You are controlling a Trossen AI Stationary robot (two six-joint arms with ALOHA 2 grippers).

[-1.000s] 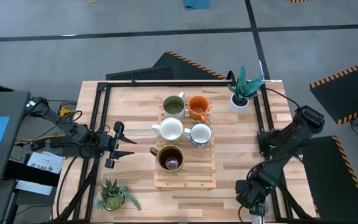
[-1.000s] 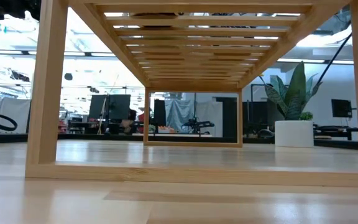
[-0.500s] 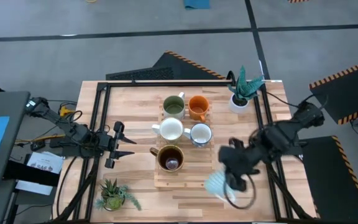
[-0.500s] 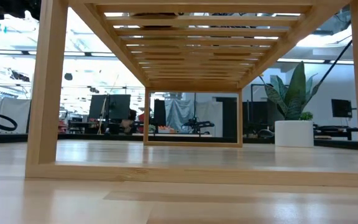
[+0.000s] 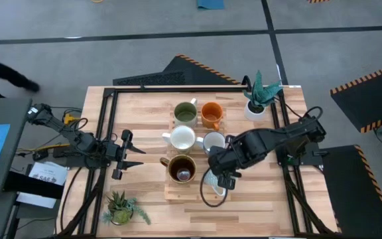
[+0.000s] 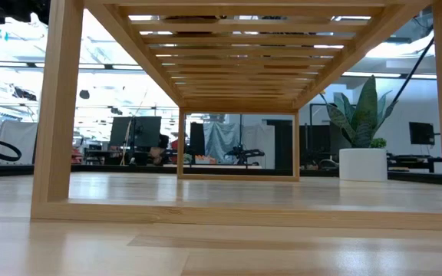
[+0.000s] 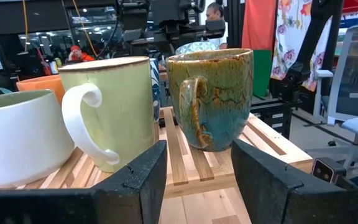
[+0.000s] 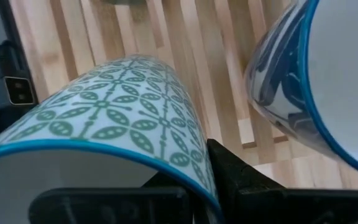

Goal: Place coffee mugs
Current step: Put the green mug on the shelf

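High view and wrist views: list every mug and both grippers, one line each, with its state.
Olive-green mug: upright on the slatted wooden rack.
Orange mug: upright on rack.
White mug: upright on rack.
Blue-rimmed pale mug: upright on rack.
Dark brown mug: upright on rack.
Green-patterned pale mug: held, tilted, over the rack.
Right gripper: shut on it.
Left gripper: open, empty.

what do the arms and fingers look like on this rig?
Both arms are dark, jointed links with black cables trailing off them. The left gripper ends in two thin black prongs; up close its fingers are broad, matte-black, textured blocks. The right gripper is black and bulkier.
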